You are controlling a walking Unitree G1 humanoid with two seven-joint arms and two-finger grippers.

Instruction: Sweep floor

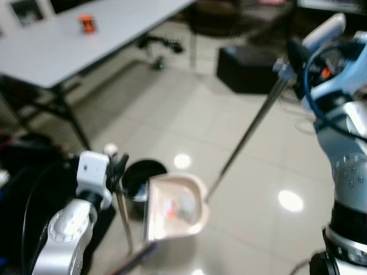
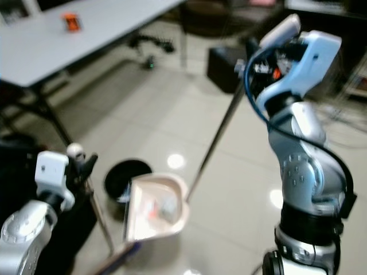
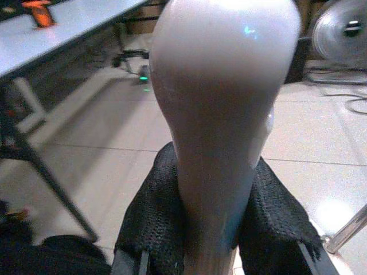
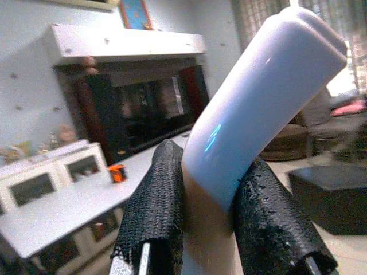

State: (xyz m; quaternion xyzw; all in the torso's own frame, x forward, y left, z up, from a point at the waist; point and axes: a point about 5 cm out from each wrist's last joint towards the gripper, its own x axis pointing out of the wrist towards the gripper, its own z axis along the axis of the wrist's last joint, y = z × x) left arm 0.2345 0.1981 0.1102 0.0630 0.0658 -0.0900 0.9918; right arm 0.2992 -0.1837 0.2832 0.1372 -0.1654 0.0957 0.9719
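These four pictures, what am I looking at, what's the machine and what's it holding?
It is a humanoid robot with two silver arms. The two wide pictures come from cameras in its head, looking down at a glossy tiled floor. The two close-ups come from cameras on its wrists.

The left gripper is shut on the pale rounded handle of a broom beside a round black bin. The right gripper is shut on the white grip of a beige long-handled dustpan, which holds some debris and whose thin metal pole slants to the floor. A long white table carries a small orange object.
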